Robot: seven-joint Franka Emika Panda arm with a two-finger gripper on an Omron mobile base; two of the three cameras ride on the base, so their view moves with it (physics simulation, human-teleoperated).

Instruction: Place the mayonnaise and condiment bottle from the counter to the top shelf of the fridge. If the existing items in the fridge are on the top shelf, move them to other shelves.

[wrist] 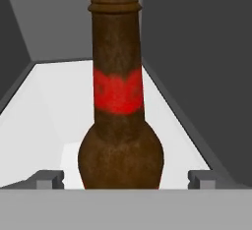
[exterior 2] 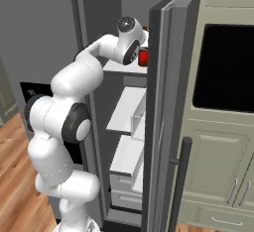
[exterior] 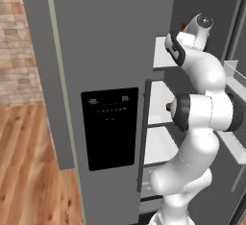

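The tool [wrist: 126,179] stands spread wide, its two grey fingertips [wrist: 48,179] rising one on each side of the base of the brown bottle [wrist: 120,126], apart from the glass and pinching nothing. In the hand view the bottle stands upright between the fingertips, very close, with a dark brown round belly, a long neck with a red band about its middle, and a ribbed brown cap. It rests on the top shelf [wrist: 44,106], a white flat panel running back to the grey rear wall, with a grey side wall close on the bottle's right.

In the right base view the robot's wrist reaches into the upper part of the fridge [exterior 2: 44,32], and a patch of red of the bottle [exterior 2: 143,57] shows just beside the wrist, against the edge of the open door [exterior 2: 166,117]. Below the bottle lie the other shelves [exterior 2: 124,109], white panels one under another.

In the left base view a small brownish thing [exterior: 169,106] peeps out beside the arm's elbow, on a shelf below the bottle; what it is cannot be told. The fridge's closed door bears a black display panel [exterior: 109,128].
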